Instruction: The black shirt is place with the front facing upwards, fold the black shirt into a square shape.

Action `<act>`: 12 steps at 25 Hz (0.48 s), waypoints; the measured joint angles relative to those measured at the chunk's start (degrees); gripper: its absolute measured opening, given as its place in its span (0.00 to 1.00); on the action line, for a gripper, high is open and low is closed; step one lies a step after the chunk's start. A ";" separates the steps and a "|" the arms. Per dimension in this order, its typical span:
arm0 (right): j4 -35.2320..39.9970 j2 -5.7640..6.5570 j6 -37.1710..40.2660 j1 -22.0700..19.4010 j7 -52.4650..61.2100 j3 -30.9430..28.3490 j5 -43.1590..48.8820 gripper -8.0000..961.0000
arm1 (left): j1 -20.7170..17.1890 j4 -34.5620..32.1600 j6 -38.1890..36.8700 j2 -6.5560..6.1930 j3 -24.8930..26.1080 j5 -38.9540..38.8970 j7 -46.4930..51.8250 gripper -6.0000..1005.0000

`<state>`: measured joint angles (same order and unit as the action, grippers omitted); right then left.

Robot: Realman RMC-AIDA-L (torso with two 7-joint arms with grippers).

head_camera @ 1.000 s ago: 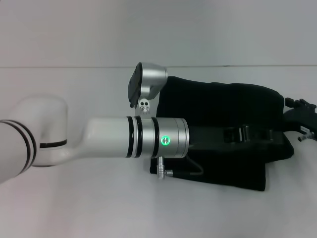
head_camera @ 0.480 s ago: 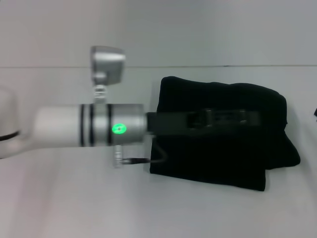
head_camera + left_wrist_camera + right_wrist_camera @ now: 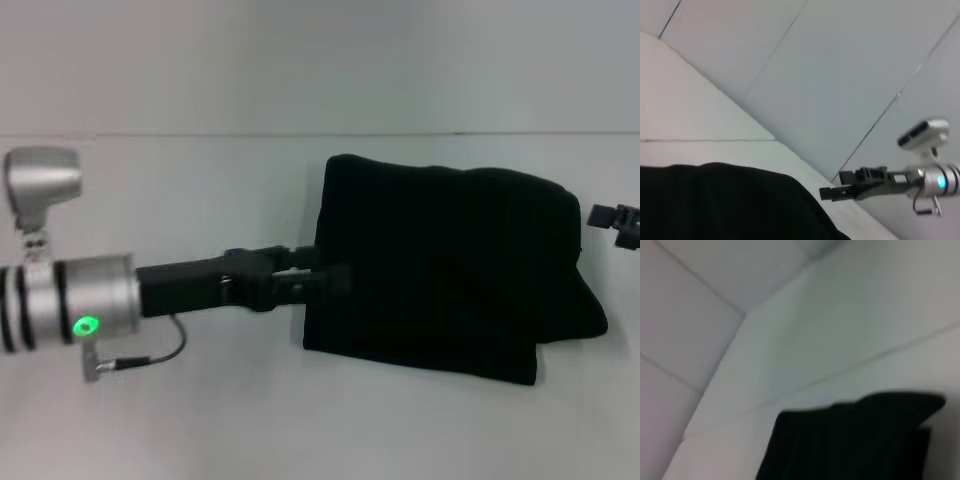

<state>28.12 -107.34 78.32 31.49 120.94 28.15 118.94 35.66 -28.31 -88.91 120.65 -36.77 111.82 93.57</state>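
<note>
The black shirt (image 3: 450, 270) lies folded into a rough rectangle on the white table (image 3: 200, 410), right of the middle. No lettering or neck label shows on it. My left gripper (image 3: 335, 278) reaches in from the left, its tip at the shirt's left edge and holding nothing. My right gripper (image 3: 612, 222) shows only as a tip at the far right, just off the shirt's right edge. The left wrist view shows the shirt (image 3: 715, 200) and the right gripper (image 3: 826, 192) beyond it. The right wrist view shows the shirt (image 3: 850, 440) at the bottom of the picture.
A seam in the tabletop runs behind the shirt. Bare tabletop lies in front of and to the left of the shirt.
My left arm has drawn back to the left, from over the middle of the shirt to its left edge. The shirt has stayed folded. The right gripper's tip shows again at the far right.
</note>
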 joint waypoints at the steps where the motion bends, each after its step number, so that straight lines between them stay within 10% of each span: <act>1: 0.00 0.57 0.98 0.95 3.22 0.21 1.60 0.99 | -0.66 -0.13 -0.58 -0.12 0.07 -0.11 -1.58 0.88; 12: 1.68 2.69 7.63 8.83 22.66 3.50 15.19 0.98 | -5.88 -0.17 -5.19 -2.96 0.65 -0.16 -15.62 0.87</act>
<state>29.79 -104.65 85.95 40.33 143.61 31.65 134.13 29.78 -28.48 -94.10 117.69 -36.12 111.66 77.96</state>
